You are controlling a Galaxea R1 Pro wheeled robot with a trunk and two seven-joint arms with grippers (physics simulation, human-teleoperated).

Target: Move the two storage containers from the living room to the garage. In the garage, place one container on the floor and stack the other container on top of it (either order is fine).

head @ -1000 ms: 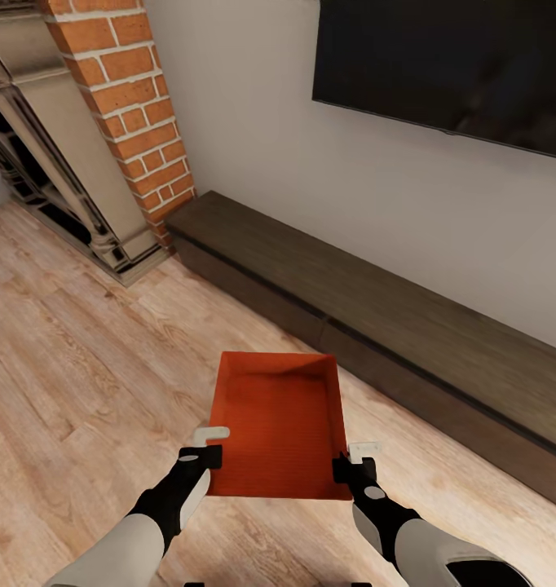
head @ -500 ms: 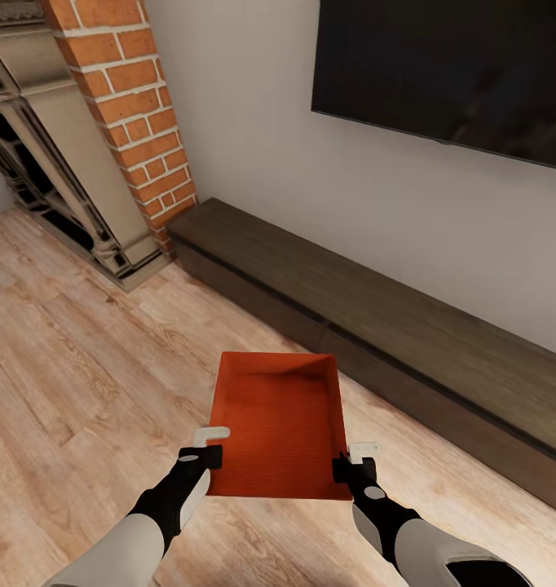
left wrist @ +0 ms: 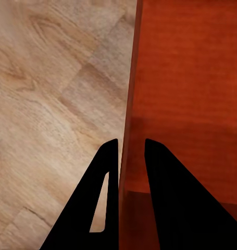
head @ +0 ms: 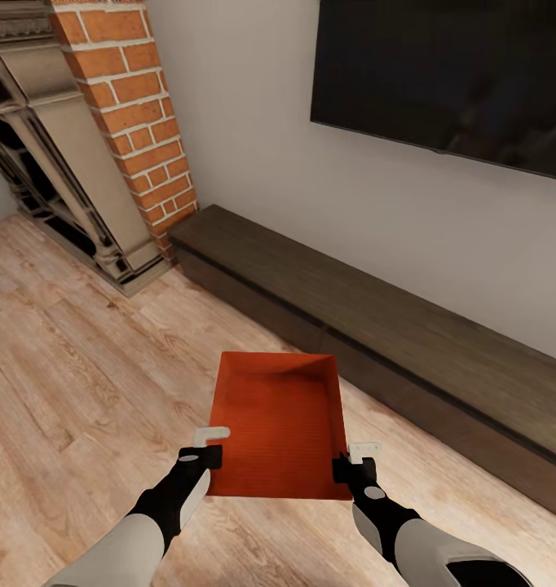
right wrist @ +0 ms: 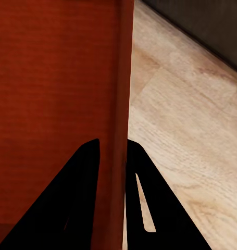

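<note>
Orange-red container (head: 280,424), shallow, thin-walled, empty, held level above the wood floor (head: 74,383). Left gripper (head: 210,448) jaws clenched on its left wall; right gripper (head: 349,461) jaws clenched on its right wall. Beyond the container: long dark cabinet (head: 376,318), brick fireplace (head: 135,122), wall television (head: 449,73).

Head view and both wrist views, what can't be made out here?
- Underside of the storage container: head view, hidden by its own floor.
- TV: head view, cut off by the top and right edges.
- Fireplace: head view, cut off by the left edge.
- Container's far end: wrist views, beyond the picture edge; the left pincer and right pincer each straddle a side wall.
</note>
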